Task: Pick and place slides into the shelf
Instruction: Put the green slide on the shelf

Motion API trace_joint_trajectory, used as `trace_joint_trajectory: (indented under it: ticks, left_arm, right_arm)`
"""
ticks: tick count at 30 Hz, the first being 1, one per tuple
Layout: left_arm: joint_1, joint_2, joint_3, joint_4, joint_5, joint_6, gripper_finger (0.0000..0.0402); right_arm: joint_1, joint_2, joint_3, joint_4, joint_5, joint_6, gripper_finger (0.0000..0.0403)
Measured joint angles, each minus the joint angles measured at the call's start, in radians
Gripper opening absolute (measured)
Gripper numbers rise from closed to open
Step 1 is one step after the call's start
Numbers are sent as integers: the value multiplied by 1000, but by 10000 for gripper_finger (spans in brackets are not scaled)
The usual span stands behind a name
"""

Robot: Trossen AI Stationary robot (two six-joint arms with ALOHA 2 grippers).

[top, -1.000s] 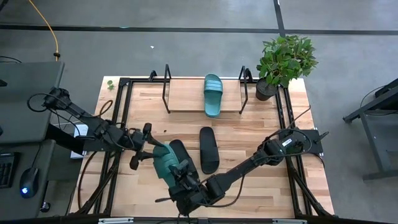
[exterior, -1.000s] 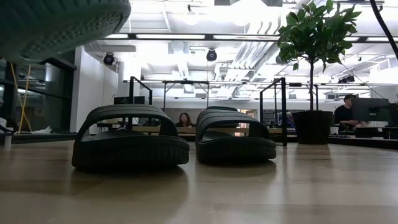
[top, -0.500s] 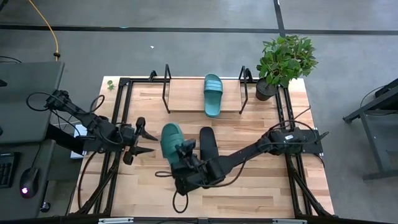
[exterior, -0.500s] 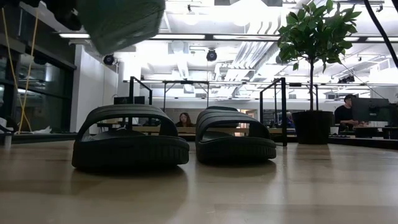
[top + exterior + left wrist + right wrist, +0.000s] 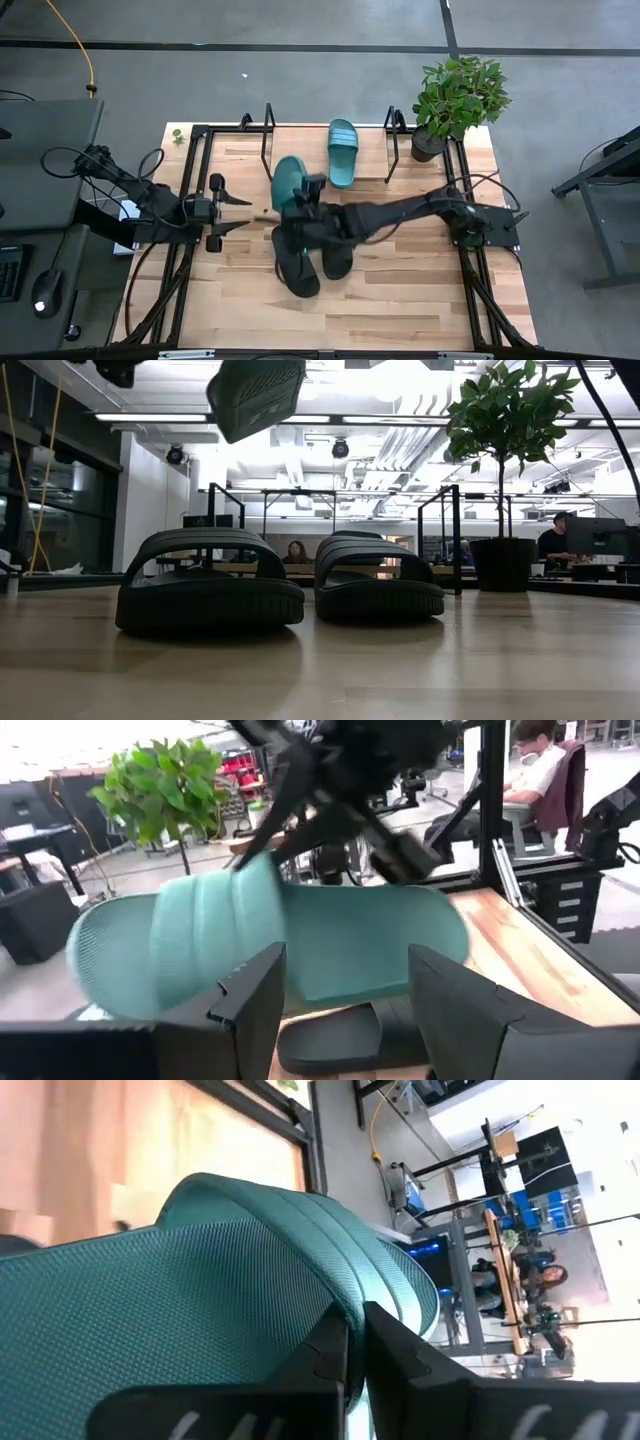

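One teal slide (image 5: pixel 289 180) hangs in the air just before the shelf's (image 5: pixel 300 160) near left part, held by my right gripper (image 5: pixel 300 197), which is shut on it. In the low view its sole (image 5: pixel 255 395) shows high up. The second teal slide (image 5: pixel 342 152) lies flat on the shelf board. Two black slides (image 5: pixel 295 262) (image 5: pixel 337 255) rest side by side on their soles on the table, below the right arm. My left gripper (image 5: pixel 245 212) is open, left of the held slide and apart from it; in the left wrist view the slide (image 5: pixel 330 940) shows beyond the open fingers (image 5: pixel 250 1005). My right gripper pinches the teal slide between its two fingers (image 5: pixel 330 1355) at the ribbed strap (image 5: pixel 345 1275), close to where the strap meets the footbed. The slide is lifted clear of the table and tilted, with its length reaching away from the fingers toward the shelf.
A potted plant (image 5: pixel 455 100) stands at the table's far right corner beside the shelf's right upright (image 5: pixel 392 140). A black tube frame (image 5: pixel 195 180) runs around the tabletop. Bare wood (image 5: pixel 400 300) lies near the near edge. People sit in the room beyond (image 5: pixel 296 552).
My right gripper has carried the teal slide from the table's near left part up and toward the far edge, as far as the shelf's front; the slide has turned about on the way. My left gripper has drawn back from the slide toward the left and far edges.
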Motion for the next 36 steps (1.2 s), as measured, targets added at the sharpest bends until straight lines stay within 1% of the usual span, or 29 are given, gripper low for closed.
trace_joint_trajectory:
  ticks: [4,6,11,13,15,20,27,31,34,36]
  left_arm:
    - [0,0,34,-35,-2,27,193]
    - [0,0,44,-51,-15,40,193]
    - [0,1,46,-54,-75,80,193]
    - [0,1,46,-53,-87,84,193]
    - [0,1,46,-54,-89,84,193]
    - [0,1,46,-57,-89,70,193]
    - [0,2,46,-90,-94,32,193]
    - [0,2,46,-109,-97,16,193]
    - [0,2,46,-110,-96,16,193]
    - [0,2,46,-110,-96,16,193]
  right_arm:
    - [-65,-44,0,14,-54,-46,0]
    - [-99,-63,0,31,-98,-67,0]
    - [-196,-102,-2,129,-262,-147,0]
    - [-238,-116,-2,184,-337,-165,0]
    - [-278,-125,-2,215,-386,-169,0]
    - [-362,-133,-1,224,-412,-194,0]
    - [-471,-135,-1,225,-544,-141,0]
    - [-509,-135,-1,227,-552,-129,0]
    - [-524,-137,-2,229,-598,-123,0]
    - [-530,-146,-2,230,-608,-119,0]
